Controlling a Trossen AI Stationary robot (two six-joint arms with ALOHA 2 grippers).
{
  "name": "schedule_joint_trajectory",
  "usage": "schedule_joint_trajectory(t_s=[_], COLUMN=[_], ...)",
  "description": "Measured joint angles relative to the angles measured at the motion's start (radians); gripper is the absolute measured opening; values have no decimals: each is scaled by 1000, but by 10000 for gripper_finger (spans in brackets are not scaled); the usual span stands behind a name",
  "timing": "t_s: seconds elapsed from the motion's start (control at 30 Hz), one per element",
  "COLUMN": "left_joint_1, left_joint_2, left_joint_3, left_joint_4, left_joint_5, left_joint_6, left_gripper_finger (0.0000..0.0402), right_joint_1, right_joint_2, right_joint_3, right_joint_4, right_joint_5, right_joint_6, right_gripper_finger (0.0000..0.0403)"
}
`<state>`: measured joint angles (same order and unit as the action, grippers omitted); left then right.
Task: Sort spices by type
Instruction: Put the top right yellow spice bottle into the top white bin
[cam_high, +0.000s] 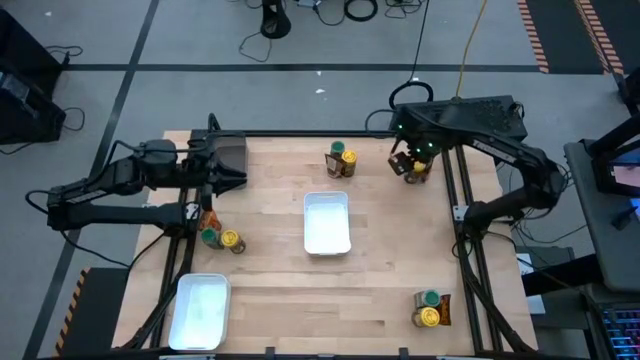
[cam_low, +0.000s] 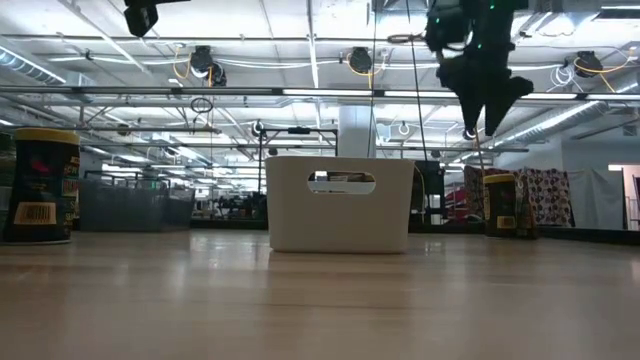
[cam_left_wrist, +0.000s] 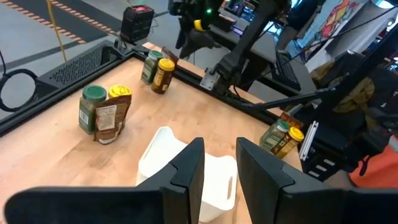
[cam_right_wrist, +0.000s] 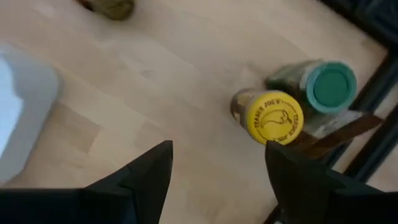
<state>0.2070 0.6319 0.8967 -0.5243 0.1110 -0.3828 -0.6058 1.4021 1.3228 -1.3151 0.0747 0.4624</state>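
Observation:
Spice jars stand upright on the table in four clusters, each a green-lidded jar beside a yellow-lidded one: far centre (cam_high: 342, 160), far right (cam_high: 415, 172), left (cam_high: 220, 238), near right (cam_high: 430, 310). My right gripper (cam_right_wrist: 217, 174) hangs open, pointing down, above the far-right cluster. There a yellow-lidded jar (cam_right_wrist: 273, 118) stands beside a green-lidded jar (cam_right_wrist: 329, 84), with an orange-brown packet (cam_right_wrist: 348, 127) leaning against them. Its fingers are above the jars and touch nothing. My left gripper (cam_left_wrist: 219, 162) is raised over the table's left side, open by a narrow gap, with nothing between its fingers.
A white tray (cam_high: 327, 222) stands in the middle of the table and another (cam_high: 200, 310) at the near left corner. A black frame rail (cam_high: 455, 200) runs along the table's right edge, close to the far-right jars. Bare wood lies between the clusters.

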Motion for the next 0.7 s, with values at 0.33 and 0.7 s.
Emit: schedule_joint_trajectory(t_s=[0.33, 0.7], left_joint_1=[0, 0], left_joint_2=[1, 2], left_joint_3=[0, 0], left_joint_4=[-1, -1], left_joint_5=[2, 2], left_joint_6=[-2, -2], left_gripper_finger=[98, 98], right_joint_1=[-56, -106], right_joint_2=[72, 79], right_joint_3=[0, -4], right_joint_4=[-17, 34], right_joint_5=[30, 61], right_joint_6=[41, -1], right_gripper_finger=[236, 269])
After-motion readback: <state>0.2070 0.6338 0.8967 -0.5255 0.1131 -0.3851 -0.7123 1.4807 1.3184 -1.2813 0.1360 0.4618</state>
